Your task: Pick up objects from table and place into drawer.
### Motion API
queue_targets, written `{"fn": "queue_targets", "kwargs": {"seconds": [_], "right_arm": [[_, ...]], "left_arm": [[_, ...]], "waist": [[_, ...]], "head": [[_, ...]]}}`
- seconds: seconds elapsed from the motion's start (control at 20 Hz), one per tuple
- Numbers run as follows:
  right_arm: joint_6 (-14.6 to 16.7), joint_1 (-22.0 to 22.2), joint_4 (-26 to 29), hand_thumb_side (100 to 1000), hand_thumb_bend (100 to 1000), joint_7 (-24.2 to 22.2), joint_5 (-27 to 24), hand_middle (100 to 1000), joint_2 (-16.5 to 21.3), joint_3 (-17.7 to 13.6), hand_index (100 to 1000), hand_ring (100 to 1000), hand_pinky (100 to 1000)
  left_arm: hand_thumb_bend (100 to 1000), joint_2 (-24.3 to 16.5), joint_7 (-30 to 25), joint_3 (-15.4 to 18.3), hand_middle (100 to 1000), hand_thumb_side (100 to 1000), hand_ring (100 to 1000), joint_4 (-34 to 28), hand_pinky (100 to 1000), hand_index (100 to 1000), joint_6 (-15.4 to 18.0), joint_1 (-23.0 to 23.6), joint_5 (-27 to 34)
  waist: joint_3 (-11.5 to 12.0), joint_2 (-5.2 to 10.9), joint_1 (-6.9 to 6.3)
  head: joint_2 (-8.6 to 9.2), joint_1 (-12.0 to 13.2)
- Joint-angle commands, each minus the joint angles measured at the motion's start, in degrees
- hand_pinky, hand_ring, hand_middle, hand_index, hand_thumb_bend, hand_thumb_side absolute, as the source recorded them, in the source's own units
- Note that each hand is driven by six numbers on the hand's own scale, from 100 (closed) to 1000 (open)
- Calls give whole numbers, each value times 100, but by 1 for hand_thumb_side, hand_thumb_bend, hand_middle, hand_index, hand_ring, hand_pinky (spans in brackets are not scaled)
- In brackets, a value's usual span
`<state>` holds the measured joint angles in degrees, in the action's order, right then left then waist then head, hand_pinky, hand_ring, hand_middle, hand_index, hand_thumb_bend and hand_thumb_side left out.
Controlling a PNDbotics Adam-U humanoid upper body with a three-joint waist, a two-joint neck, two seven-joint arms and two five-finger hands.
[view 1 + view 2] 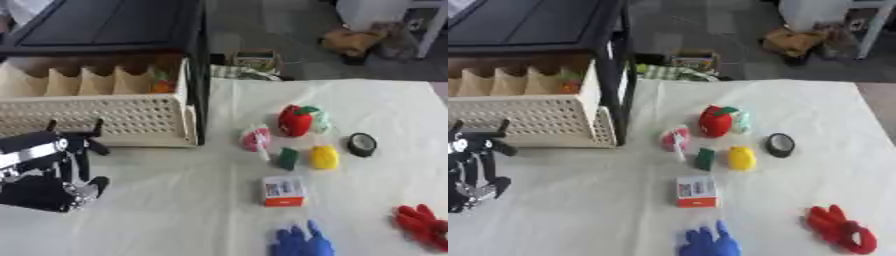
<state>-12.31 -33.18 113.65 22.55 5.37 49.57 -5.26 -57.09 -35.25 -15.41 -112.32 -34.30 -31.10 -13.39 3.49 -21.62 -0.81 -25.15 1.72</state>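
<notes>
The beige perforated drawer stands pulled out of the black cabinet at the upper left, with something orange and green in its right compartment. On the white cloth lie a red apple toy, a pink and white item, a small green block, a yellow item, a black tape roll and a white and orange box. My black left hand hangs in front of the drawer at the lower left, fingers angled down and holding nothing, well away from the objects.
A blue finger-shaped thing lies at the near edge and a red one at the lower right. Beyond the table's far edge, a box and brown clutter sit on the floor.
</notes>
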Motion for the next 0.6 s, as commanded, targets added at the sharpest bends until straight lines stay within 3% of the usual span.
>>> {"fn": "queue_targets", "kwargs": {"seconds": [0.05,0.6], "right_arm": [[12,-20,94,815,100,53,-39,695,97,-99,829,625,720],[21,2,94,809,100,78,-89,692,67,-116,824,617,718]], "left_arm": [[137,-66,-554,39,553,428,511,148,390,913,-542,-156,-280],[105,184,-429,13,556,408,514,767,396,898,-392,-566,-798]], "waist": [[-16,92,-7],[-57,69,-17]], "head": [[84,24],[151,5]]}}
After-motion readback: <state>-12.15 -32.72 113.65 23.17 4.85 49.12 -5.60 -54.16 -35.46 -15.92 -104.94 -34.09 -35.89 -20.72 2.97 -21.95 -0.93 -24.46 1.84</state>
